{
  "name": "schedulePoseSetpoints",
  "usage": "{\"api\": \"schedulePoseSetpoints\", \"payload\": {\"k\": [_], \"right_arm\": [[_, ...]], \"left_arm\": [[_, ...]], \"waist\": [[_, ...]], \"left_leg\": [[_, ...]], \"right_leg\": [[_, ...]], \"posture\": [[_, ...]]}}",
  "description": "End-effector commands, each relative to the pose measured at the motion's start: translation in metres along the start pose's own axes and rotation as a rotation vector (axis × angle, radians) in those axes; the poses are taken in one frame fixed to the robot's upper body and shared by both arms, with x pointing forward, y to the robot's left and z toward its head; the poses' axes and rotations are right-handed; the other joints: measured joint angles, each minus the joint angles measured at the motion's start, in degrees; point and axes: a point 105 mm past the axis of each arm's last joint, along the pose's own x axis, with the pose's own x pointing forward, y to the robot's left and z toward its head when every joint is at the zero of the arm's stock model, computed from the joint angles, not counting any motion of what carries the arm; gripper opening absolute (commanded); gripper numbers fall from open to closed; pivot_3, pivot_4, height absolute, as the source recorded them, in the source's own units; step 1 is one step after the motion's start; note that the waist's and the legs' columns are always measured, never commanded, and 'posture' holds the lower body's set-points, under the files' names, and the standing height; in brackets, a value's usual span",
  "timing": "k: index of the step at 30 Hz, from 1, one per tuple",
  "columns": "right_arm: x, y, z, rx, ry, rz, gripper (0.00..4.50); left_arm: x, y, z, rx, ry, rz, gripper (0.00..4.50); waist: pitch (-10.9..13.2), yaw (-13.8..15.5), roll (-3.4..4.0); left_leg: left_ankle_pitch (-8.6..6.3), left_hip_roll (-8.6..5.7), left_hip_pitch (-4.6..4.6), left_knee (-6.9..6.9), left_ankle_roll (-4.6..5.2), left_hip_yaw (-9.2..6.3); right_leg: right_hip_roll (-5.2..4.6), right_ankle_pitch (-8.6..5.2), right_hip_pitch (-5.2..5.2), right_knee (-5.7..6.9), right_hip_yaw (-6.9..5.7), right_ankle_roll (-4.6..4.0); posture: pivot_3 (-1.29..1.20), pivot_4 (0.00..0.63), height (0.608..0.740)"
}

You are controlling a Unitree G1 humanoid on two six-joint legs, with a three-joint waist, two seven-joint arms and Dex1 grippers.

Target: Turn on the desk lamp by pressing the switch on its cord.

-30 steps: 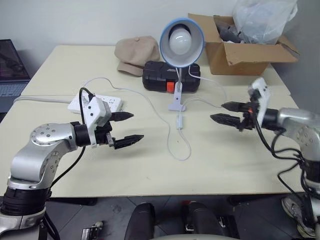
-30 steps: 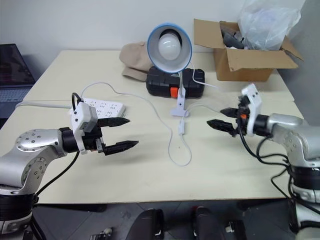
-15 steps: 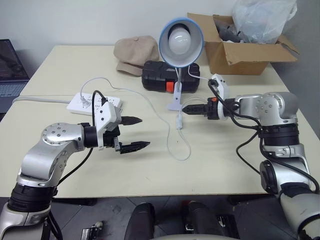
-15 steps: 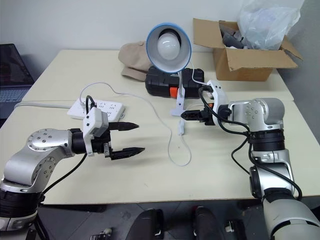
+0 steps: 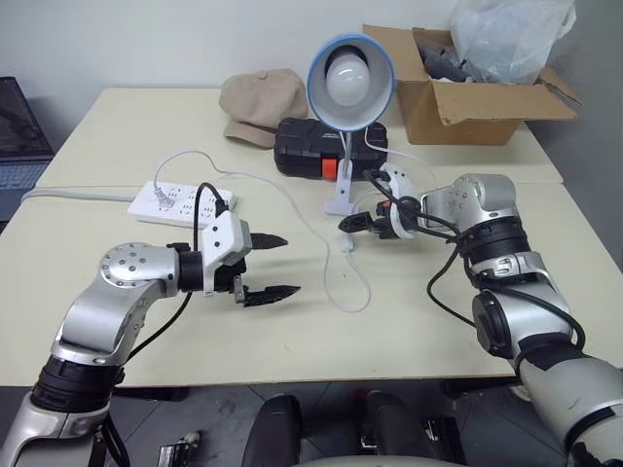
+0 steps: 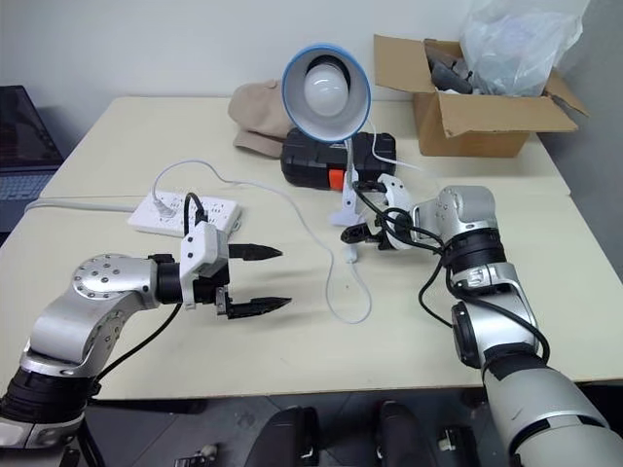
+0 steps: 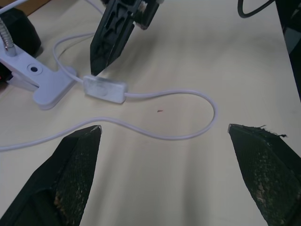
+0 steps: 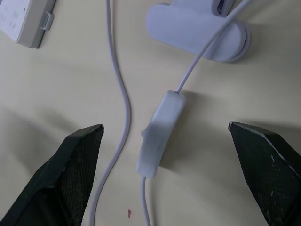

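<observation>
Nowhere any legible writing: blank switch [image 8: 160,134], cord [image 7: 178,136], power strip [image 5: 185,201]. Right gripper [image 5: 352,222] spread wide above switch; left gripper [image 5: 277,265] likewise released, empty.

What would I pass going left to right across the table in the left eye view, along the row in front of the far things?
White multi-socket power strip → left hand with two black fingers → small white oblong switch on the thin white cord → right hand with black fingers, just above the switch.
</observation>
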Motion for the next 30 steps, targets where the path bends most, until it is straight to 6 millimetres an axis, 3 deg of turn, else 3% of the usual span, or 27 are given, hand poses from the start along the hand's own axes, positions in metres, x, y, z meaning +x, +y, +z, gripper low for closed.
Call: {"api": "schedulePoseSetpoints", "payload": {"k": [1, 28, 30], "right_arm": [[0.001, 0.006, 0.014, -0.025, -0.038, 0.012, 4.47], [0.017, 0.014, 0.019, -0.025, -0.041, 0.026, 4.47], [0.017, 0.011, 0.019, -0.02, -0.047, 0.015, 4.09]], "left_arm": [[0.0, 0.0, 0.005, 0.043, -0.012, 0.011, 4.5], [0.002, 0.001, 0.003, 0.041, -0.019, 0.036, 4.5], [0.002, 0.001, 0.003, 0.039, -0.02, 0.038, 4.5]], "waist": [[0.0, -0.1, 0.0], [0.0, -0.4, 0.0], [0.0, -0.4, 0.0]], "left_leg": [[0.0, 0.0, 0.0, -0.01, 0.0, 0.0], [0.0, 0.02, 0.02, -0.03, 0.0, 0.01], [0.0, 0.02, 0.03, -0.03, 0.0, 0.01]], "right_leg": [[0.0, 0.0, 0.0, 0.0, 0.0, 0.0], [0.01, 0.01, -0.01, 0.01, 0.02, 0.0], [0.01, 0.01, -0.01, 0.01, 0.02, 0.0]], "posture": [[0.0, 0.15, 0.74], [0.0, 0.15, 0.74], [0.0, 0.15, 0.74]]}}
